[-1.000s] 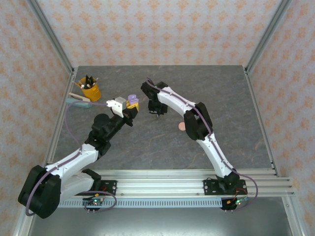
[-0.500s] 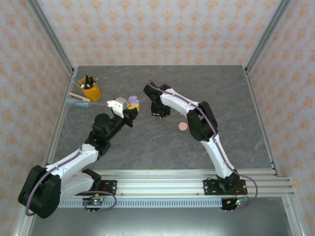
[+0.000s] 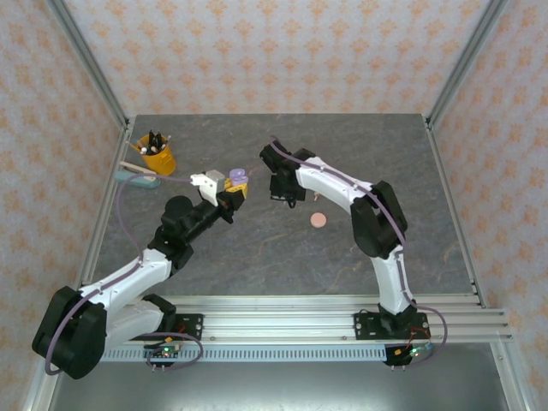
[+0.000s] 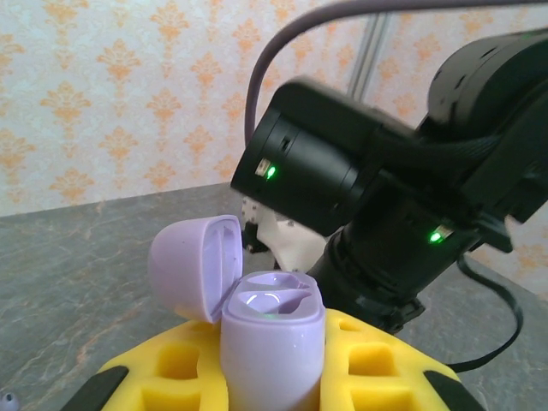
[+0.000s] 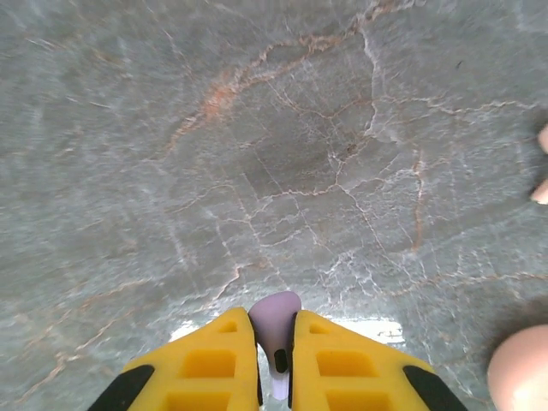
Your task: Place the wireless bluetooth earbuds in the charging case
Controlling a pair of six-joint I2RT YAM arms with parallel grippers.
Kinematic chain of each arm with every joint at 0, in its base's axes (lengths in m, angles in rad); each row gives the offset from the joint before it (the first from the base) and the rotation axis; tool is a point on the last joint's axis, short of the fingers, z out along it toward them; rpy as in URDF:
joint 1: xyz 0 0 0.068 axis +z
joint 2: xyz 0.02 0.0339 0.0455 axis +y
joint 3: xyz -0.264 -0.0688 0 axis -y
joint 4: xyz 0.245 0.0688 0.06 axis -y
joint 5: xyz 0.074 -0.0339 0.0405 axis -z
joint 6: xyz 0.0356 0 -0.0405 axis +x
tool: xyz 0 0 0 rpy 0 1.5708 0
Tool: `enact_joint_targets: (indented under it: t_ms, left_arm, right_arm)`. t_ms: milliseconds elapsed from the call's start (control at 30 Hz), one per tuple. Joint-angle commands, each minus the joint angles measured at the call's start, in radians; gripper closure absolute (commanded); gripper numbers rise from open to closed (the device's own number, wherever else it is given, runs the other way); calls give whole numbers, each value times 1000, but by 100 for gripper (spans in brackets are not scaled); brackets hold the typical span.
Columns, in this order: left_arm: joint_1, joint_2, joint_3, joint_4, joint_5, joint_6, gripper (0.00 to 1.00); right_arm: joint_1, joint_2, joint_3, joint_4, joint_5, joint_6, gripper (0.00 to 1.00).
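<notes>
Open-lidded lilac plastic charging case (image 4: 272, 338), two wells exposed, clamped in left gripper (image 4: 272, 381). Pinched by right gripper (image 5: 275, 364): lilac stemmed earbud (image 5: 276, 318). Far left, orange cup (image 3: 158, 160) holding pens (image 3: 155, 139).

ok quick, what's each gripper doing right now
Left gripper: shut on the open lilac case.
Right gripper: shut on a lilac earbud.

Left hand (image 3: 239, 188) clamped, pointing level; right hand (image 5: 274, 334) clamped, pointing down.
</notes>
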Motion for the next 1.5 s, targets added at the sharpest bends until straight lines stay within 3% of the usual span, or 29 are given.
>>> enact_joint_targets:
  t_ms: [0, 300, 767, 1100, 1467]
  left_arm:
    - [4, 15, 48, -11, 81, 0, 100]
    - [3, 37, 78, -26, 94, 4, 100]
    - [2, 50, 82, -46, 77, 7, 100]
    - [2, 43, 85, -53, 73, 0, 100]
    - [2, 23, 78, -55, 60, -1, 100]
  right_arm:
    - [-7, -106, -48, 62, 39, -7, 87]
    - [-9, -276, -135, 124, 42, -14, 88]
    - [-9, -327, -194, 166, 19, -12, 90]
    - [7, -248, -299, 215, -38, -43, 90]
    - [72, -106, -302, 199, -28, -109, 92]
